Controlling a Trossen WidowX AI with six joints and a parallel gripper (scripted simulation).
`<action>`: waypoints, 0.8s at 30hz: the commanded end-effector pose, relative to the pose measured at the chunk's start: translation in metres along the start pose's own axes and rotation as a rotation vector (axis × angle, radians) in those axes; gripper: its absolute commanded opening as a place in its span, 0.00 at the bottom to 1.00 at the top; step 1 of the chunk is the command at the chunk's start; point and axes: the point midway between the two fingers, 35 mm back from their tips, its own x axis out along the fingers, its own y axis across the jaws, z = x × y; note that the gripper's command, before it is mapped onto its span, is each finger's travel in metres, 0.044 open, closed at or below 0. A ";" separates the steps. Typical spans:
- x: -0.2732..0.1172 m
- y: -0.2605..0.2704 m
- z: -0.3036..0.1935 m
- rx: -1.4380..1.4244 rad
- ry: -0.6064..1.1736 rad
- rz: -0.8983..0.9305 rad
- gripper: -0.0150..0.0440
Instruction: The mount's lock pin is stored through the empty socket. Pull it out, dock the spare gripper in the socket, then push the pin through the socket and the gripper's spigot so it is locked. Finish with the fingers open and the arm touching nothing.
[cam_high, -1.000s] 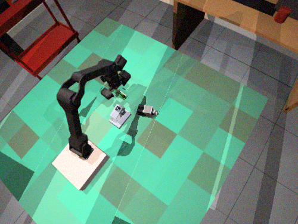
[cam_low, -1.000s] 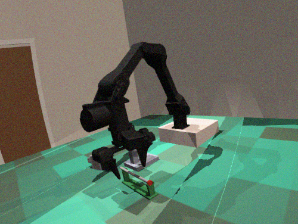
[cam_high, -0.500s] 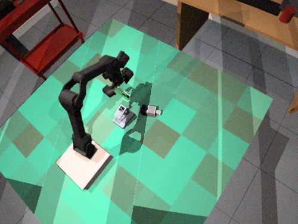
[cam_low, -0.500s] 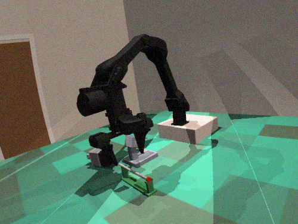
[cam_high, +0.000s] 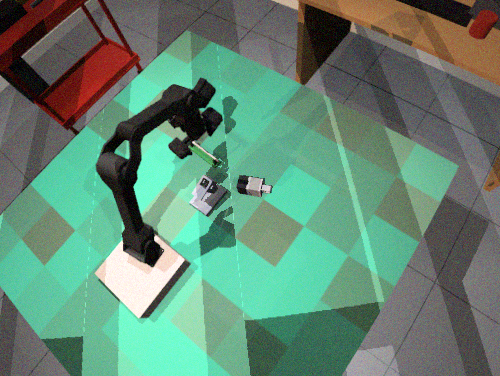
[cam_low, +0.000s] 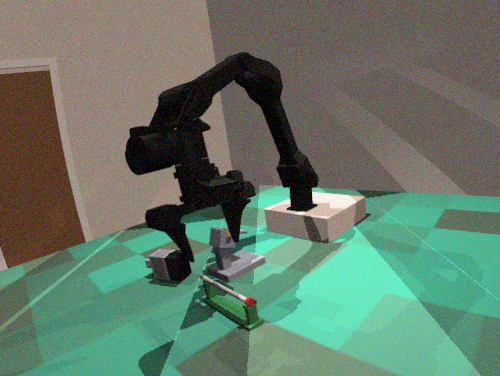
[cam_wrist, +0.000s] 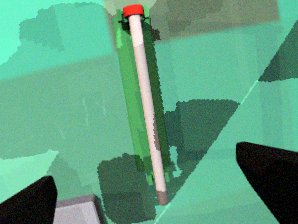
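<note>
Red cart (cam_high: 127, 55), wooden bench (cam_high: 425, 42) beyond mat; brown door (cam_low: 35, 165) in wall.
</note>
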 end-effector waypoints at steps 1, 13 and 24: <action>-0.002 0.000 0.000 0.000 0.001 0.004 1.00; -0.059 0.002 0.006 0.000 0.001 0.001 1.00; -0.039 -0.015 -0.058 0.888 0.141 -0.279 1.00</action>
